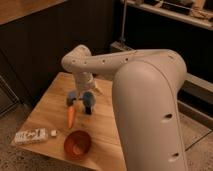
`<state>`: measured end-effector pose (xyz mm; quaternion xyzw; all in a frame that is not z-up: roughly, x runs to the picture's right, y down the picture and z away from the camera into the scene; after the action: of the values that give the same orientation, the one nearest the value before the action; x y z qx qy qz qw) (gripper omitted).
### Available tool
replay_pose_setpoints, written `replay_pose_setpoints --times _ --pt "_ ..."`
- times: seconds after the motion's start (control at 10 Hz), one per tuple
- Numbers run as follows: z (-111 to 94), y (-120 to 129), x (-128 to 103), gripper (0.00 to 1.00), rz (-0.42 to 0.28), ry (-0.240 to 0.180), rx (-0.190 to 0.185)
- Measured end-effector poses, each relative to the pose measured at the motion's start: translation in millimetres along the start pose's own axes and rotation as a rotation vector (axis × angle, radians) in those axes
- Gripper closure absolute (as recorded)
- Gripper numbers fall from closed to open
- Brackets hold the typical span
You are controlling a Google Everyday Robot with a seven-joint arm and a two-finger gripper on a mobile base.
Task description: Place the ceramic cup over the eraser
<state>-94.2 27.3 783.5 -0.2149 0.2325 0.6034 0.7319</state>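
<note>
An orange-red round ceramic cup (77,144) stands mouth up near the table's front edge. The white cap of a lying bottle is just left of it, apart from it. My gripper (81,101) hangs from the white arm (145,100) over the middle of the wooden table (47,102). It is behind the cup and bottle, right above the upper end of an orange carrot (71,116). Blue-grey parts show at the gripper; I cannot tell whether they belong to it or to something it holds.
The white bottle with dark marks lies at the table's front left corner. The bulky arm covers the table's right side. Dark cabinets stand behind, and a shelf (170,15) stands at the upper right.
</note>
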Motion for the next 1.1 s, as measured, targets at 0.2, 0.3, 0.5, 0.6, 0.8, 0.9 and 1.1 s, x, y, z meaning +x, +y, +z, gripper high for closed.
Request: replay_pose_setpoints --times 0.2,0.3,0.5,0.6,0.8,0.9,1.1 --pt "-9.4 9.9 -3.3 0.20 -0.003 -0.016 -0.043" --pt "-18.8 17.7 -6.4 0.20 -0.012 -0.034 -0.071" --pt "-42.2 36.4 -9.8 0.20 -0.050 -0.074 -0.113" --pt "-48.8 41.3 -9.9 0.20 -0.062 -0.084 -0.119" --pt "-59.9 50.6 -9.9 0.20 -0.088 -0.107 -0.119" --pt "-59.0 49.9 -10.0 0.20 -0.087 -0.107 -0.116" --pt "-59.0 48.7 -10.4 0.20 -0.085 -0.108 -0.114"
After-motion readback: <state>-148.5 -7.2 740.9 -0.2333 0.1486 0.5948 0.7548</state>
